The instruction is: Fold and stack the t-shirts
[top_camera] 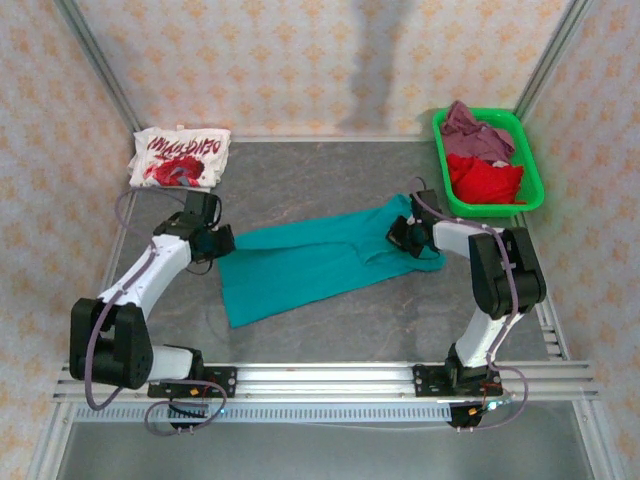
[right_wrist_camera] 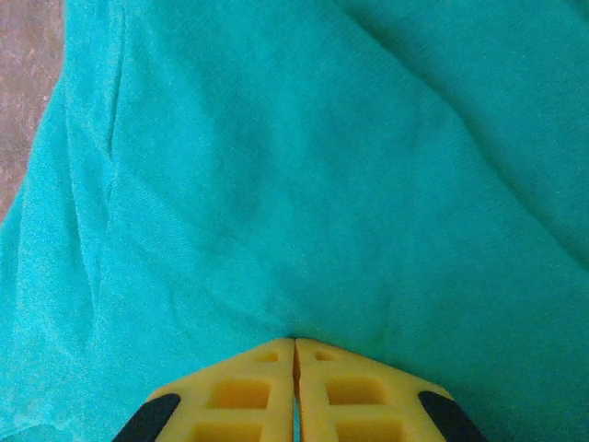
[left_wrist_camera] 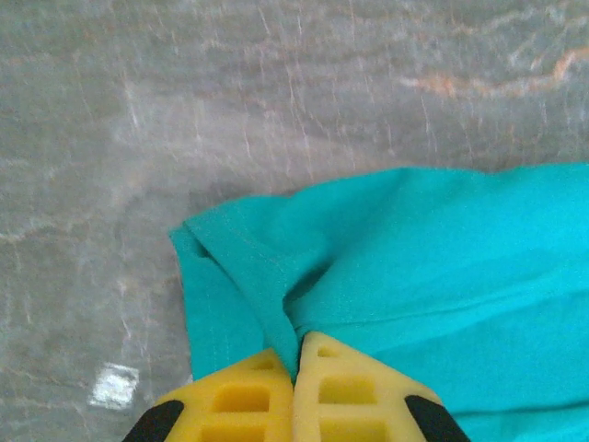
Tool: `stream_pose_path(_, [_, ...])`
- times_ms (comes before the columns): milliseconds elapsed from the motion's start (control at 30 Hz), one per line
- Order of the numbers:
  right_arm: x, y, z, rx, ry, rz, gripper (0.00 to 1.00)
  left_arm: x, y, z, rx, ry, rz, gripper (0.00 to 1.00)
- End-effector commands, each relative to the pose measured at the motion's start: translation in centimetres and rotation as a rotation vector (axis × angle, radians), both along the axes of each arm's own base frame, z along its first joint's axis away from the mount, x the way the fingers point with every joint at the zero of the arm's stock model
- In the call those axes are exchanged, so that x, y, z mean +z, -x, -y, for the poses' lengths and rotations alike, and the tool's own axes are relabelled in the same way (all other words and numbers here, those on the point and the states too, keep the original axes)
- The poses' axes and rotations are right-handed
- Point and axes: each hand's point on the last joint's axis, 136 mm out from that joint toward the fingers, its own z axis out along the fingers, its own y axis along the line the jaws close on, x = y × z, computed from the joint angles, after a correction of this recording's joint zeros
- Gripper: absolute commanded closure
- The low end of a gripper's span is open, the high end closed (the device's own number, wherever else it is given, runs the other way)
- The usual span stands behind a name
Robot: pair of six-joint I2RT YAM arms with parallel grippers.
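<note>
top external view: both arms rise from the near rail, elbows bent, and reach inward over the grey table. the left gripper is pinched closed on the hemmed left corner of the teal t-shirt; the right gripper is clamped on its right end. the shirt lies mid-table in a long slanted band, lightly creased. farther back, a folded white t-shirt with red print sits at the far left. a green basket at the far right holds a red t-shirt and a mauve t-shirt.

White-black arms, seemingly lilac cables, yellow pincer fingers.
</note>
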Motion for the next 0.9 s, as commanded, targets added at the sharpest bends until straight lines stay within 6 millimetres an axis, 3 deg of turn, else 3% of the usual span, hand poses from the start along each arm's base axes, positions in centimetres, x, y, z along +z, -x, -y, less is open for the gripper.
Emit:
stream_pose_path(0, [-4.2,3.0,2.8,-0.067,0.115,-0.167,0.91,-2.7,3.3,-0.3,0.027,-0.008,-0.127,0.98])
stream_pose_path(100, [-4.1,3.0,2.8,-0.068,0.115,-0.17,0.91,-3.7,4.2,0.3,0.023,0.009,-0.142,0.98])
stream_pose_path(333, [-4.1,2.8,2.9,-0.078,0.122,-0.176,0.89,-5.9,6.0,-1.1,0.056,-0.074,-0.23,0.98])
stream_pose_path(500, [-3.9,2.7,3.0,-0.082,0.128,-0.177,0.87,-5.5,5.9,-2.5,0.084,-0.15,-0.22,0.92])
stream_pose_path(533, [-4.0,2.7,3.0,-0.08,0.127,-0.179,0.86,-5.4,5.8,-2.2,0.075,-0.132,-0.21,0.85])
stream_pose_path(567, [-3.9,2.7,3.0,-0.082,0.13,-0.18,0.84,-5.2,5.7,-1.8,0.066,-0.11,-0.197,0.72])
stream_pose_path(733, [-2.5,2.7,3.4,-0.082,0.149,-0.165,0.8,-1.5,5.3,-0.6,0.034,-0.044,-0.061,0.61])
stream_pose_path(867, [0.3,2.5,2.8,-0.052,0.143,-0.128,0.75,1.9,3.9,-0.2,0.011,-0.022,0.064,0.52])
